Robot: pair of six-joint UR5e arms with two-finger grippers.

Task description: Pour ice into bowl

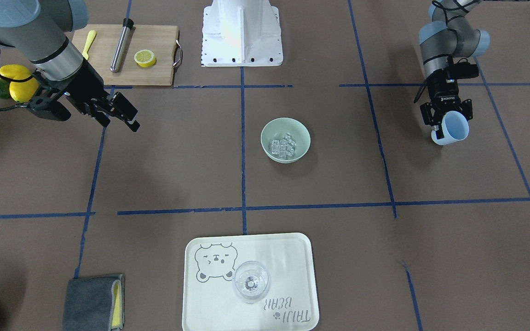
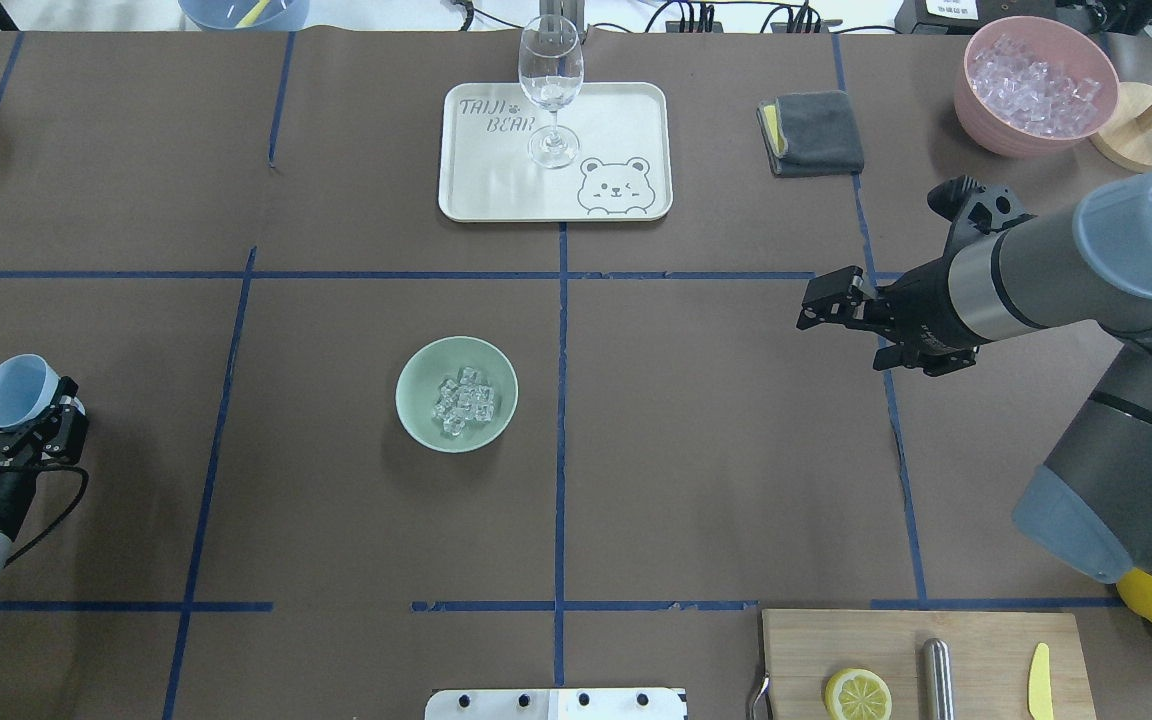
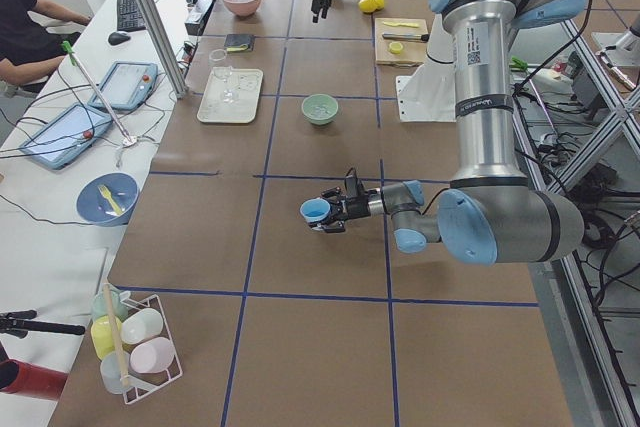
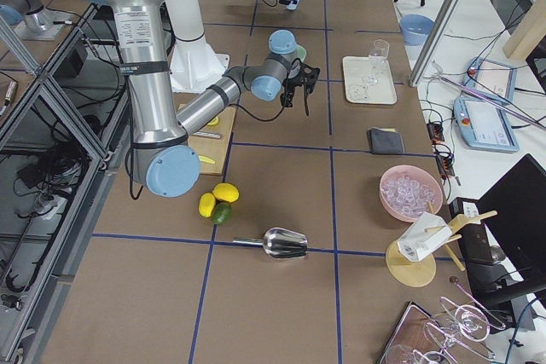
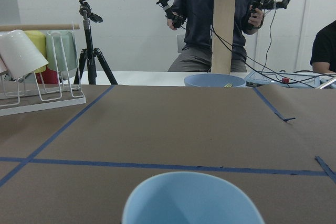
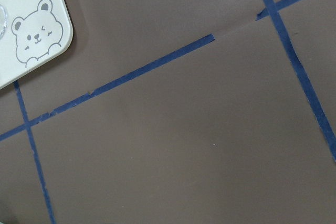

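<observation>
Several ice cubes (image 2: 463,402) inside bowl (image 2: 414,396)

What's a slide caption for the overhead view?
Ice in the green bowl; left gripper holds the blue cup, right gripper open.

Printed in grey capitals on the tray (image 2: 626,110): "TAIJI BEAR", set in two lines, with a small paw mark beside the words. Reads upright in the overhead view and upside down in the front-facing one. Placed diagonally across the tray from the bear drawing (image 2: 613,185). Marked in small white letters on the black body of the left gripper (image 1: 450,127): "ROBOTIQ". Stuck on the near arm's upright tube in the left side view: a white sticker (image 3: 470,44) with a code, too small to read.
</observation>
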